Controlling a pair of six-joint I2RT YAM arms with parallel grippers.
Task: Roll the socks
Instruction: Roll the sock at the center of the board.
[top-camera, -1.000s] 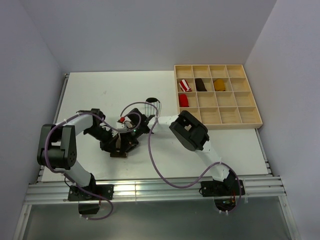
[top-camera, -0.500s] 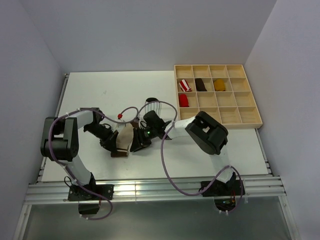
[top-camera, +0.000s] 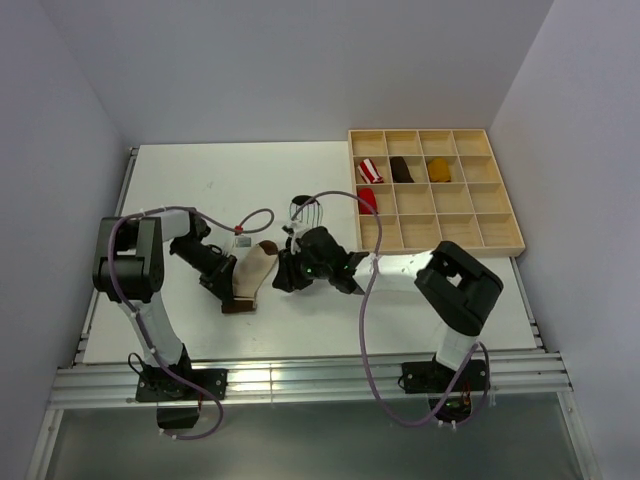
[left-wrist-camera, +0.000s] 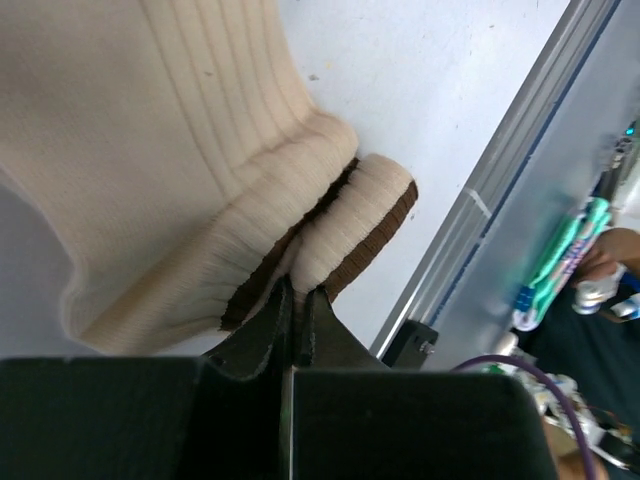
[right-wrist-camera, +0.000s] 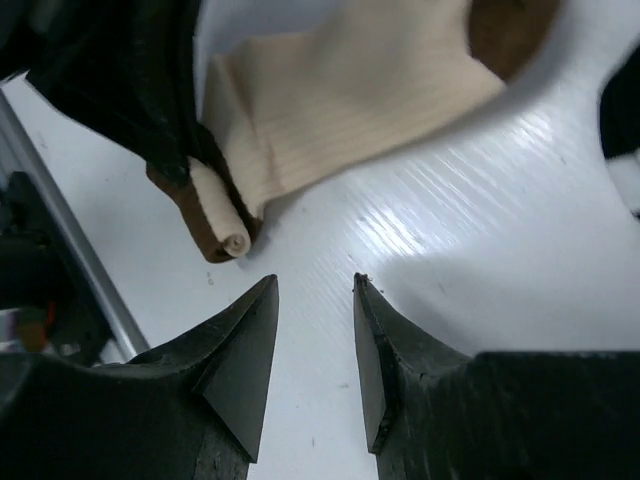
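**Top view.** I see the cream ribbed fabric sock with brown toe, heel and band (top-camera: 253, 268) lying on the white tabletop (top-camera: 190, 180) between my two arms, its banded end toward the near edge. The left end effector (top-camera: 226, 287) sits at that banded end, and the right end effector (top-camera: 286, 276) is just beside the sock on its other side. The white sock with thin black stripes and a black toe (top-camera: 305, 212) lies a little farther back, apart from the cream one and near the wooden compartment tray (top-camera: 500, 240).

**Left wrist view.** The left end effector (left-wrist-camera: 296, 296) is pinched almost fully together on the edge of the brown band, where the cuff is turned into a short roll.

**Right wrist view.** The right end effector (right-wrist-camera: 313, 284) is parted with bare tabletop in the gap. It grips nothing, and the rolled cuff lies just ahead of its tips.
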